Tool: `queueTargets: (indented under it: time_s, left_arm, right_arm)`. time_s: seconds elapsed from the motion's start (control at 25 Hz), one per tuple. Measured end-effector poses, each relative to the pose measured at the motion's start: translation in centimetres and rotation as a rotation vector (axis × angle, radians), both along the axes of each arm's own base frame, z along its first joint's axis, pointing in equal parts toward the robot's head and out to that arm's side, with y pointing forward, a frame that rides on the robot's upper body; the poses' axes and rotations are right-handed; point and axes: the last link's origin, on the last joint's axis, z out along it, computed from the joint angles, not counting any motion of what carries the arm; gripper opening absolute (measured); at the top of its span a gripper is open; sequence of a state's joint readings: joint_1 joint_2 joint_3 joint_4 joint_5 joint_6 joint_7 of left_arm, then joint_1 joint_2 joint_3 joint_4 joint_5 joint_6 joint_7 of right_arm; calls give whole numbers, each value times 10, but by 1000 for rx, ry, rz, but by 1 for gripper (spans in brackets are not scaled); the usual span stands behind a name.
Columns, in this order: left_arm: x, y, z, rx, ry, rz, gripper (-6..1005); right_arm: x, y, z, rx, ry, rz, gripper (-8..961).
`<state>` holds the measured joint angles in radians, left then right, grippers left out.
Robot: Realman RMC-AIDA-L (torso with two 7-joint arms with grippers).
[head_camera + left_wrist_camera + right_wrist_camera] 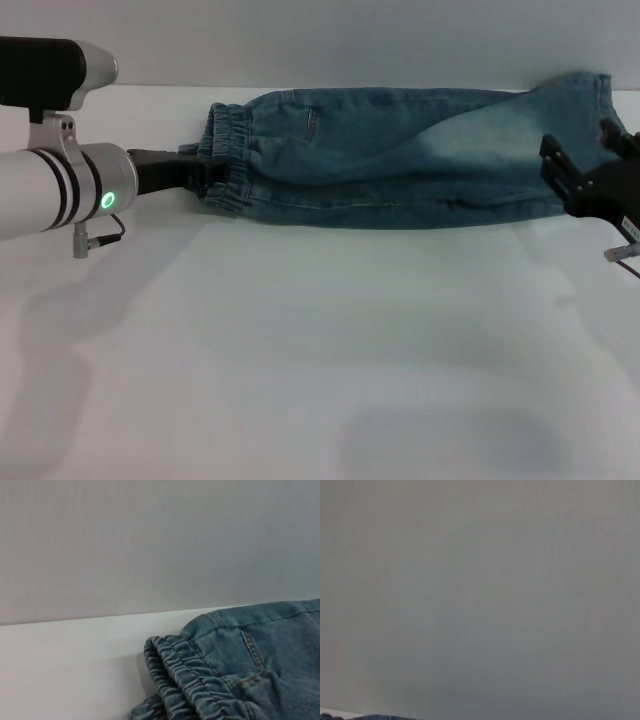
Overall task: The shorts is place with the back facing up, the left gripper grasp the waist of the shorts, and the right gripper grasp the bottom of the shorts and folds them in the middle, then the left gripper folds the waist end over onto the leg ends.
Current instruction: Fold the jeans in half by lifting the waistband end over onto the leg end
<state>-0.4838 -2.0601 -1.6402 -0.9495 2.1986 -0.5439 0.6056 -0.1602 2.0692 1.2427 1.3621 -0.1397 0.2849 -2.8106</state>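
Broadly, the white tabletop (300, 350) fills the lower and middle of the head view, and the denim shorts (400, 160) lie across its upper part, already folded lengthwise into a narrow band. Their long axis runs across the frame: the gathered elastic waist (228, 160) at upper left, the leg ends (575, 120) at upper right. The left end effector (195, 172) meets the waist from the frame's left and is opening at the waistband, though its tips are buried in the gathers. It is plainly the nearer arm for the coming fold, which I judge must carry the waist rightward along that axis onto the leg ends. The right end effector (585, 170) sits at the right edge over the leg ends, its fingers apart; contact with the cloth is unclear. Its wrist camera shows almost only blank wall.
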Motion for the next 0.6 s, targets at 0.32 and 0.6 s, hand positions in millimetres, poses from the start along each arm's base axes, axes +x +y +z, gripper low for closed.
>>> queueTargets:
  time_s: [0.32, 0.6]
  left_arm:
    - [-1, -3, 0, -13, 5, 1, 619]
    - [-8, -5, -2, -22, 12, 20, 793]
  right_arm:
    - [2, 0, -2, -12, -9, -22, 603]
    - [2, 0, -3, -17, -10, -23, 603]
